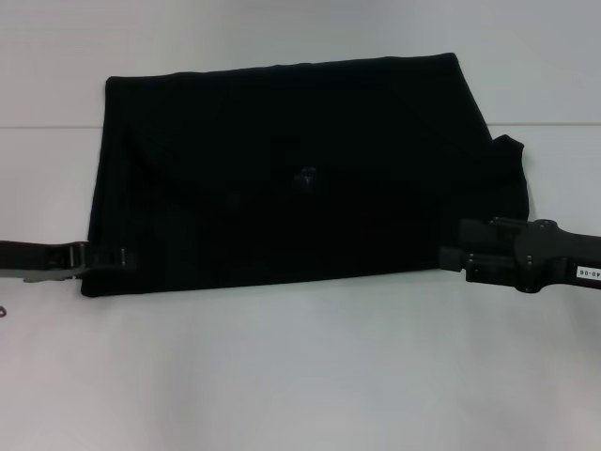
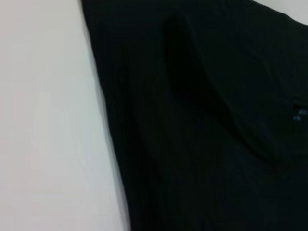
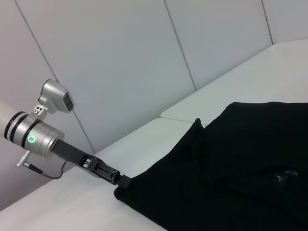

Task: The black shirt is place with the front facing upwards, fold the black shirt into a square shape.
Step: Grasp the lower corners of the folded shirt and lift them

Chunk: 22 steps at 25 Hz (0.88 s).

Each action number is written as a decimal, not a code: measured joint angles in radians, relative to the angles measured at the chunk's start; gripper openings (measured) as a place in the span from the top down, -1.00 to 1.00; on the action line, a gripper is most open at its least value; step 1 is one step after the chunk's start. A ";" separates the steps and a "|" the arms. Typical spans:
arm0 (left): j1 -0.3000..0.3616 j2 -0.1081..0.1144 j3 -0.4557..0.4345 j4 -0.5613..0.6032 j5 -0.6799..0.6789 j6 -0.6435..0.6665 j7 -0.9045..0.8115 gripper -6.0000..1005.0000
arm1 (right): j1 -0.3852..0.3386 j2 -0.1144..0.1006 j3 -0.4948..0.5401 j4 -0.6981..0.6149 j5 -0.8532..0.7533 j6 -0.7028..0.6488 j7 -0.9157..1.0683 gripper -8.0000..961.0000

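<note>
The black shirt (image 1: 291,178) lies on the white table (image 1: 300,376), folded into a wide rectangle with a sleeve bump at its right edge. Its white lettering is hidden; the small blue neck label (image 1: 303,176) shows near the middle. My left gripper (image 1: 124,258) lies low at the shirt's near left corner, shut on the fabric edge; the right wrist view shows it (image 3: 120,182) pinching that corner. My right gripper (image 1: 449,259) is at the shirt's near right edge, higher than the left one. The left wrist view shows the shirt (image 2: 207,125) and its left edge.
The white table has a seam (image 1: 47,126) running across behind the shirt. Grey wall panels (image 3: 120,57) stand beyond the table. Bare table lies in front of the shirt and on both sides.
</note>
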State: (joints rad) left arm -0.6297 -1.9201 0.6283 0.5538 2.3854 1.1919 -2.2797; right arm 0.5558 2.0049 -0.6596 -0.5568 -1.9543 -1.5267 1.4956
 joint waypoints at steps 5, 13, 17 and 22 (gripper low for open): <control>-0.002 -0.007 0.004 0.006 0.000 0.004 0.008 -0.68 | -0.003 0.000 0.000 0.000 0.000 -0.007 0.000 -0.58; 0.002 -0.019 0.003 0.030 -0.006 0.015 0.026 -0.50 | -0.007 -0.001 0.000 0.000 0.000 -0.015 0.003 -0.56; 0.000 -0.020 0.018 0.031 -0.003 0.012 0.029 -0.20 | -0.007 -0.003 0.004 0.000 0.000 -0.027 0.007 -0.56; -0.002 -0.022 0.045 0.032 -0.001 -0.003 0.029 0.21 | -0.007 -0.003 0.001 0.000 0.000 -0.032 0.008 -0.55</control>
State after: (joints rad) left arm -0.6313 -1.9422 0.6736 0.5853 2.3846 1.1891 -2.2506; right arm 0.5490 2.0018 -0.6582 -0.5568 -1.9543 -1.5582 1.5036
